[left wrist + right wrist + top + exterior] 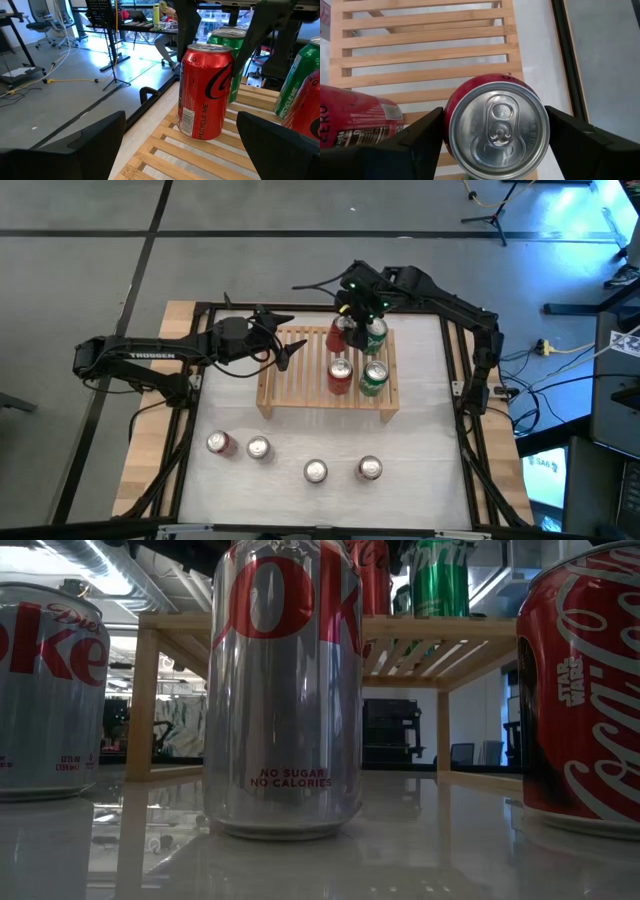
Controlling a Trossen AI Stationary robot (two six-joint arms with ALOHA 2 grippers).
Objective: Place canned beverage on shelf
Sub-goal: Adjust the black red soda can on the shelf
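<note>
The light wooden shelf (300, 380) stands mid-table with two red and two green cans on its right half. My right gripper (347, 320) reaches down from above over the far red can (340, 337), its fingers on either side of the can's upper part (497, 127). The can stands upright on the slats (205, 90). My left gripper (287, 348) is open and empty, level over the shelf's left half, pointing at that red can. Several more cans (316, 471) stand on the table in front of the shelf. My right gripper holds the far red can by its upper wall (186, 55), pinched between the two fingers (422, 142) on opposite sides just below the rim. The fingers come from above, pointing down. The can stands upright with its base on the shelf's slats.
A green can (376, 335) stands right beside the held can, and a red can (340, 376) and a green can (373, 378) stand nearer on the shelf. The shelf's left half (420, 45) is bare slats. Cans (285, 690) stand on the table's near part.
</note>
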